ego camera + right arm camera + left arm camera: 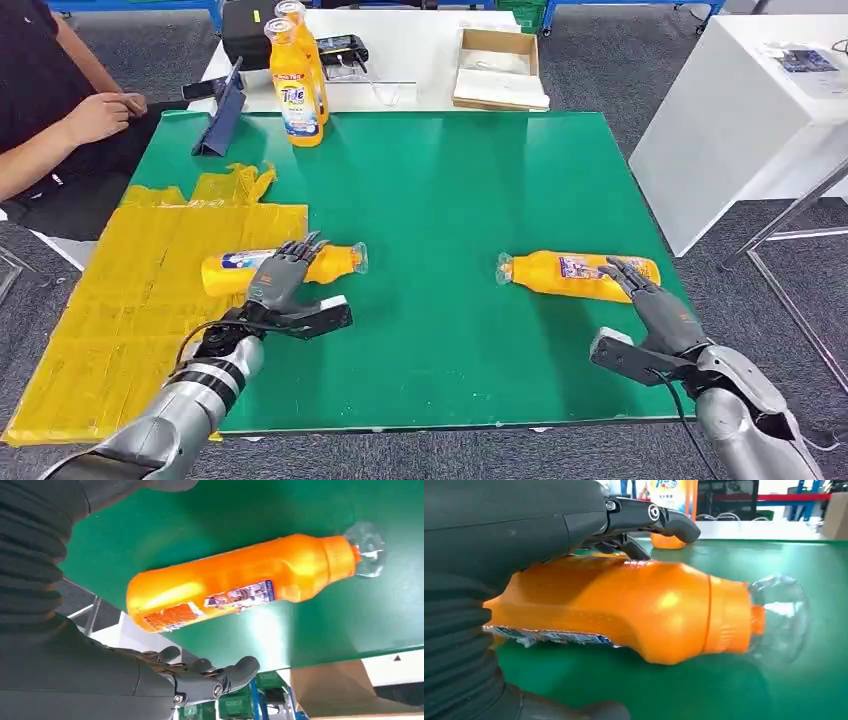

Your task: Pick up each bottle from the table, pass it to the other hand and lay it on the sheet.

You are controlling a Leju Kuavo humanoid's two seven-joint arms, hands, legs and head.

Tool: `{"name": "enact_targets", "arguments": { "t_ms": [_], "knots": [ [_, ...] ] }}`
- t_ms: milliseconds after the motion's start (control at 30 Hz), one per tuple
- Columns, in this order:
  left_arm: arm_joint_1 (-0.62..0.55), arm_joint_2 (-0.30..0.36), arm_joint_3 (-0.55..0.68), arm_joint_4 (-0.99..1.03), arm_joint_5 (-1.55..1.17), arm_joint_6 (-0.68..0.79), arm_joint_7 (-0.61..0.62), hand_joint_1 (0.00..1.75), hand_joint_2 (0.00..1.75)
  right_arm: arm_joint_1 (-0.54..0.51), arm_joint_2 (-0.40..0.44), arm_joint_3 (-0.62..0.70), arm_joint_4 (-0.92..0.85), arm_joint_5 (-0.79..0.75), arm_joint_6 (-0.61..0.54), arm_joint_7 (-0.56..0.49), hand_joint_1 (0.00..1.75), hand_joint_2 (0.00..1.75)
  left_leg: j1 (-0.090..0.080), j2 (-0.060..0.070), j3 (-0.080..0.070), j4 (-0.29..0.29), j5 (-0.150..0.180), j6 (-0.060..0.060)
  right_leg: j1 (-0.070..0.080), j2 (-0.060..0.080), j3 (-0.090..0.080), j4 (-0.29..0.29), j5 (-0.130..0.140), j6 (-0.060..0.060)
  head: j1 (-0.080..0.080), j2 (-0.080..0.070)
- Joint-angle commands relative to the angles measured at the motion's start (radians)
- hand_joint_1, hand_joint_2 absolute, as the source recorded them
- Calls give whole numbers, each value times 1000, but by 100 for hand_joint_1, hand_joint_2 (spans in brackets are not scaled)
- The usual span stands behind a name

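Note:
An orange bottle (235,270) with a clear cap lies on its side, base end on the yellow sheet (130,290), cap end over the green mat (450,190). My left hand (283,278) rests over its middle, fingers straight above it and not wrapped. In the left wrist view the bottle (624,610) lies on the mat under the hand (524,525). A second orange bottle (570,272) lies at the right. My right hand (655,300) hovers by its base, open. In the right wrist view the fingers (220,677) stay apart from that bottle (235,580).
Two upright orange bottles (297,95) stand at the mat's far edge beside a blue stand (225,110). A person (60,110) sits at the far left. Behind are a cardboard box (497,65) and, at the right, a white table (740,110).

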Motion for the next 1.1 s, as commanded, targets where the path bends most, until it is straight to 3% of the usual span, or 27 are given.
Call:
{"name": "enact_targets", "arguments": {
  "t_ms": [33,267,367,567,667,767,800,867,900,1100],
  "knots": [
    [25,47,-53,-198,346,-216,-98,0,175,-65,18,-34,140,22,21,-9,0,175,0,-2,2,-1,-1,-1,-1,4,1,0,-1,-1,0,0],
    [154,-13,73,-643,848,-431,-79,0,175,-81,66,-24,152,88,-15,25,0,175,1,1,0,0,-1,-1,0,5,-1,0,0,-1,0,0],
    [203,-39,79,-731,842,-386,-50,0,175,-52,93,-27,121,159,-79,76,0,175,1,1,1,0,-2,-1,0,5,0,0,-1,-1,0,0],
    [214,-45,73,-738,882,-407,-41,0,175,-68,105,-34,139,170,-78,88,0,175,0,1,0,-1,-2,-1,0,5,-2,0,-1,-1,0,0],
    [213,-21,71,-699,1051,-503,20,0,175,-155,118,-20,208,175,-59,81,0,175,0,2,-2,0,-2,-1,-1,5,-4,0,-1,-1,0,0],
    [184,12,66,-640,1150,-558,41,0,175,-247,184,6,289,226,-84,110,0,175,-1,4,-3,-1,-1,-1,-1,7,-5,0,0,-1,0,0],
    [182,13,66,-639,1151,-558,41,0,175,-251,189,9,292,229,-84,114,0,175,-1,7,0,-1,-2,-1,-1,12,-4,1,0,-1,0,0],
    [178,14,65,-637,1151,-557,41,0,175,-258,194,13,309,232,-86,118,0,175,0,6,-2,-1,-1,-1,0,8,-5,0,1,-1,0,0],
    [164,4,60,-639,1138,-532,39,0,0,-269,198,15,330,231,-87,118,0,175,0,6,0,-1,-1,-2,-1,10,-4,1,0,-2,0,0],
    [117,-13,36,-636,1132,-506,61,0,0,-338,236,29,426,236,-85,124,0,175,0,2,-3,0,0,-1,-1,6,-5,2,0,-1,0,0]
  ]
}}
